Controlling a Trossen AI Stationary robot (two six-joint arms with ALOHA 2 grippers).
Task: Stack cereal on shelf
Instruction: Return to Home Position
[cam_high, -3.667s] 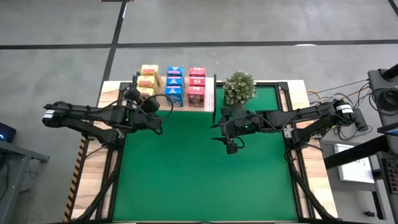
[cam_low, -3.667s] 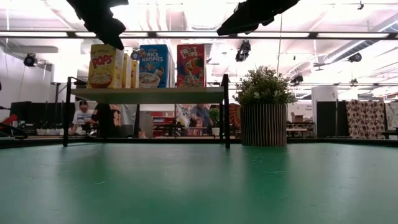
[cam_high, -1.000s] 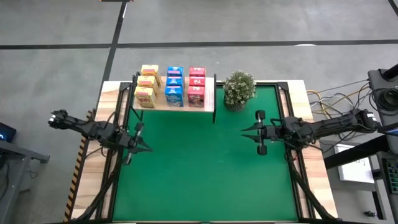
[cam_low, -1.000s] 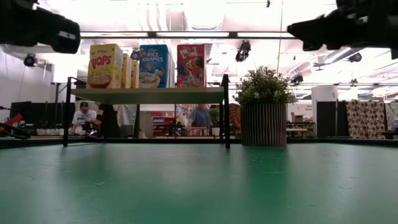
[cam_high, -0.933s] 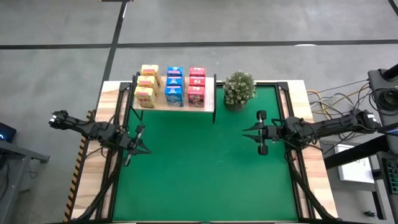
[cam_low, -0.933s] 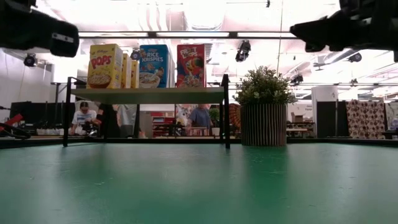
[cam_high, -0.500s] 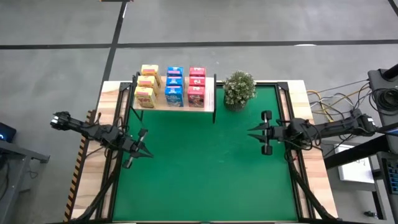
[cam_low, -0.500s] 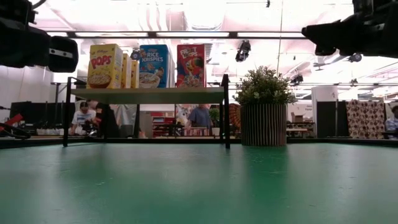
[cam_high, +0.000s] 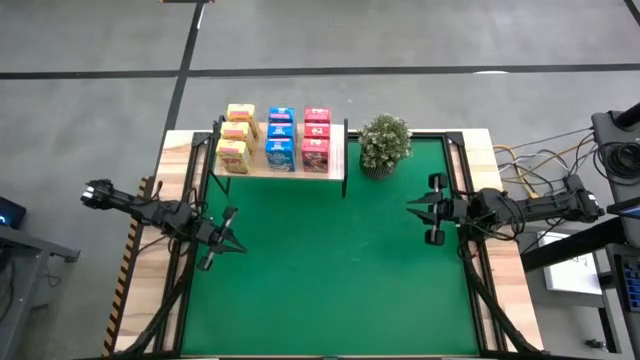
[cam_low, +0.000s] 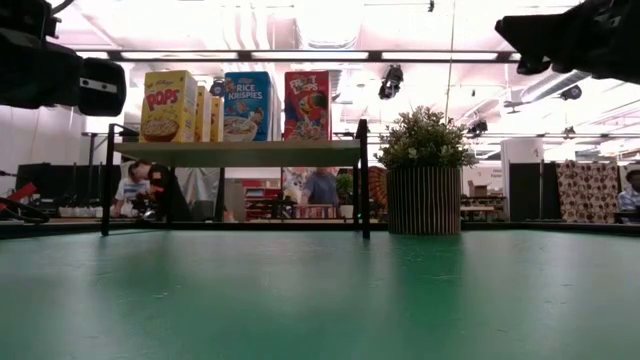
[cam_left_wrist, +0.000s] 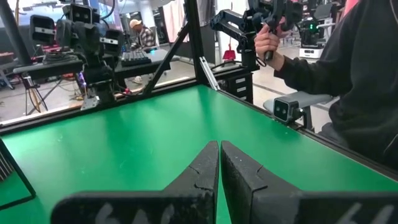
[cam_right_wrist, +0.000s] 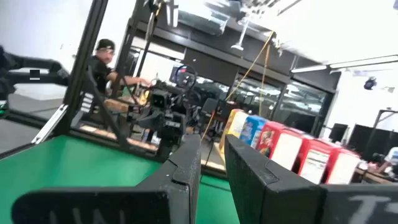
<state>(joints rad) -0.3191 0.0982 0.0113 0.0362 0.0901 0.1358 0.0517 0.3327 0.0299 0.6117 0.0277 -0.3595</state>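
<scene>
From where I stand the green worktop (cam_high: 330, 270) fills most of the scene and nothing lies on its open middle. At its far edge is the wooden shelf (cam_high: 290, 175) on thin black legs, with the potted plant (cam_high: 384, 143) just beside its right end. All nine cereal boxes are up on the shelf, upright in three rows: the yellow boxes (cam_high: 235, 140), then the blue boxes (cam_high: 281, 138), then the pink-red boxes (cam_high: 316, 138). So the stacking looks finished to me. They seem light, thin cardboard that is easy to dent or tip. If one needed straightening, I would pinch it gently across its narrow sides, around mid-height. The left hand (cam_high: 232, 245) hangs over the worktop's left edge, fingers pressed together on nothing. The right hand (cam_high: 412, 208) hangs near the right edge, fingers slightly parted and holding nothing, both well apart from the shelf.
</scene>
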